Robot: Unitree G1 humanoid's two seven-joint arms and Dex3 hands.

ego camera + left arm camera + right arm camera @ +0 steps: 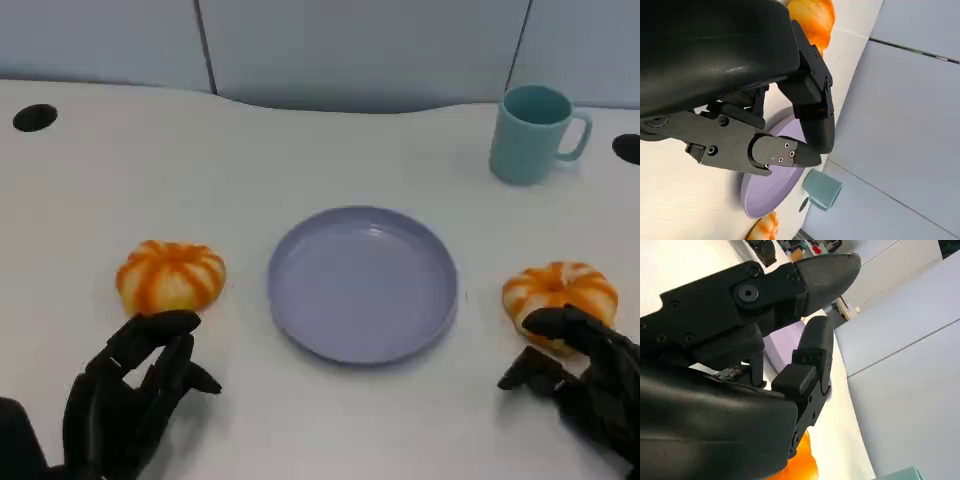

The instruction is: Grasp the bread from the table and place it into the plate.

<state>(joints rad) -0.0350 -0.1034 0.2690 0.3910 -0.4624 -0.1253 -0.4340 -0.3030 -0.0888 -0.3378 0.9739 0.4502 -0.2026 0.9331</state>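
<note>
Head view: two orange-striped breads sit on the white table (100, 180), the left bread (170, 277) to one side of the purple plate (362, 284) and the right bread (560, 291) to the other. The left hand (130, 390) hovers by its bread, fingers apart, holding nothing. The right hand (585, 375) reaches over the right bread, fingers spread, seemingly not gripping. A shallow grip could roll a bread away from the plate.

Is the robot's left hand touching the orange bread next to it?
Cannot tell. In the head view the left hand has its fingertips right at the near edge of the left bread, with no clear gap or contact.
</note>
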